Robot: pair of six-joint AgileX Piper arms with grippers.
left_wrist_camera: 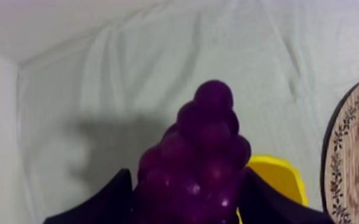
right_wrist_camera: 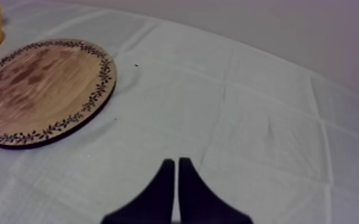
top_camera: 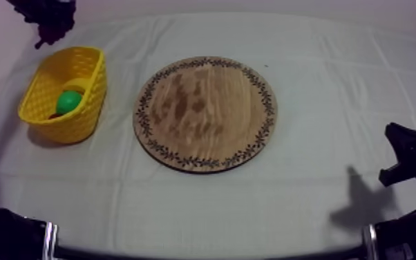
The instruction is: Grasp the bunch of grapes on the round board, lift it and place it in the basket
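Observation:
A dark purple bunch of grapes [left_wrist_camera: 203, 161] hangs in the air between the black fingers [left_wrist_camera: 107, 199] of my left gripper [top_camera: 48, 17], which is shut on it. In the top view the grapes [top_camera: 53, 24] hang at the far left, just beyond the yellow basket [top_camera: 86, 117]. The basket's rim [left_wrist_camera: 277, 176] peeks out beside the grapes in the left wrist view. The round wooden board [top_camera: 205, 112] lies bare at the table's middle. My right gripper [right_wrist_camera: 176, 170] rests low at the right, its fingers together as a narrow wedge over the cloth.
Inside the basket lie a green pear [top_camera: 68, 101] and something yellow [top_camera: 76, 84] behind it. The board's patterned rim [left_wrist_camera: 337, 167] shows beside the basket in the left wrist view. Grey-white cloth covers the table around the board [right_wrist_camera: 39, 89].

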